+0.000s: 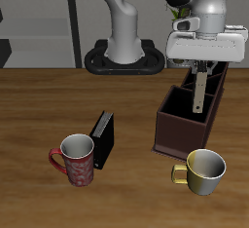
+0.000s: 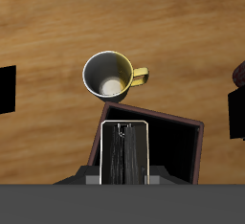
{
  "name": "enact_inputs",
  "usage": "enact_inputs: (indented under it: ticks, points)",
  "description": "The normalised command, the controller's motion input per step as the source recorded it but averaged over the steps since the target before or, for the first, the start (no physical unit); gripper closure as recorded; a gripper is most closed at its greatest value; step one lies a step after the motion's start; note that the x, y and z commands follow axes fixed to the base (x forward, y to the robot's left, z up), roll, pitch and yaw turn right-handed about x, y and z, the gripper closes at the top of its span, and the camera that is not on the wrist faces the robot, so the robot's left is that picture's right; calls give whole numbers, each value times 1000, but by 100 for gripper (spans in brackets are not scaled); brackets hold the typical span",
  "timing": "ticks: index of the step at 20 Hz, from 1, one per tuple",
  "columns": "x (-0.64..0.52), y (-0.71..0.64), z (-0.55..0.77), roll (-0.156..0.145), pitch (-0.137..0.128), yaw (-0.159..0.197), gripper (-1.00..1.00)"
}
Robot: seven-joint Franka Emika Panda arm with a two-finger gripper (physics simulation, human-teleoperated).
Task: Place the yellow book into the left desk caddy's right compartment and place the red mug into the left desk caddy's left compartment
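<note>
A: Exterior view first: where is the yellow book (image 1: pixel 197 93)?

B: Pinched upright in the gripper (image 1: pixel 199 76), hanging over the desk caddy (image 1: pixel 185 125), its lower edge dipping into the box just past the rim. The wrist view shows the pale book (image 2: pixel 124 151) clamped between the fingers, above the dark right compartment (image 2: pixel 177 151).

A: So which step is this?

B: I judge the book placement, nearly finished. The next move calls for lowering it straight into that square section, clear of the thin walls, then letting go.

A: And the rest?

B: The red mug (image 1: pixel 76 161) stands untouched near the table's front edge, well apart from the caddy, beside a black book (image 1: pixel 103 137). A yellowish-cream mug (image 1: pixel 203 170) sits just in front of the caddy.
</note>
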Motion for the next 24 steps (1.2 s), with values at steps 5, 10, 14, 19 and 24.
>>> enact_inputs:
  ticks: [5,10,14,19,24]
  points:
    - [-29,56,-51,28,-2,16,100]
    - [10,25,-107,14,-1,-2,100]
    - [52,26,-70,4,0,1,100]
    - [141,-51,-132,-20,3,18,100]
    - [90,-19,-152,-2,15,8,100]
